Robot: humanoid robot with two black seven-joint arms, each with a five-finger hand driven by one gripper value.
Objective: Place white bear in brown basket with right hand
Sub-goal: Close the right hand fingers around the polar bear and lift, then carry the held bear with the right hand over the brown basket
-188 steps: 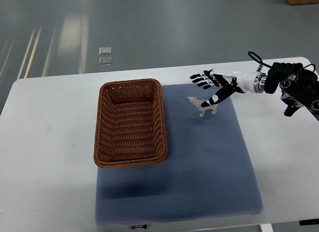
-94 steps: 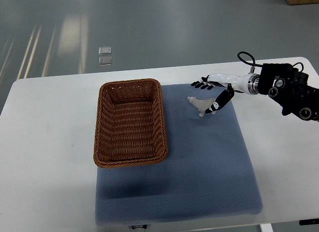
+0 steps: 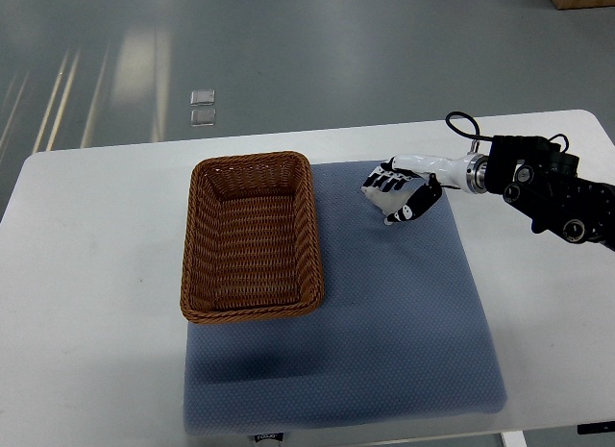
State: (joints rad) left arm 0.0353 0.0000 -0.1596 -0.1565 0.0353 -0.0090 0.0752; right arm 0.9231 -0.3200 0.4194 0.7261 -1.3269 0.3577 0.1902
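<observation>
Change: 1 second ago we saw the right hand (image 3: pixel 402 189) spread wide above and to the right of the white bear (image 3: pixel 390 213); half a second ago it had dropped lower beside it; now the fingers (image 3: pixel 382 182) have curled down over the toy.
Meaning for the task: we judge that the reach is over and the grasp is closing, so the lift and the carry to the basket are the steps left.
Hand state: the right hand's fingers and thumb are wrapped round the white bear, pinching it between them. We cannot tell how firm the hold is.
Bear and hand: the toy sits between the fingers and the thumb. A good part of it shows in the gap between them, and the rest is hidden.
Bear's place: it lies on the blue mat (image 3: pixel 404 312), near the mat's far edge and not visibly lifted, to the right of the brown basket (image 3: pixel 307 237) and apart from it.
Basket: it holds nothing and stands on the mat's left part, its right rim the side nearest the hand.
Left arm: we see 0 sign of it here.
Table: the white table (image 3: pixel 86 274) carries the mat and basket.
</observation>
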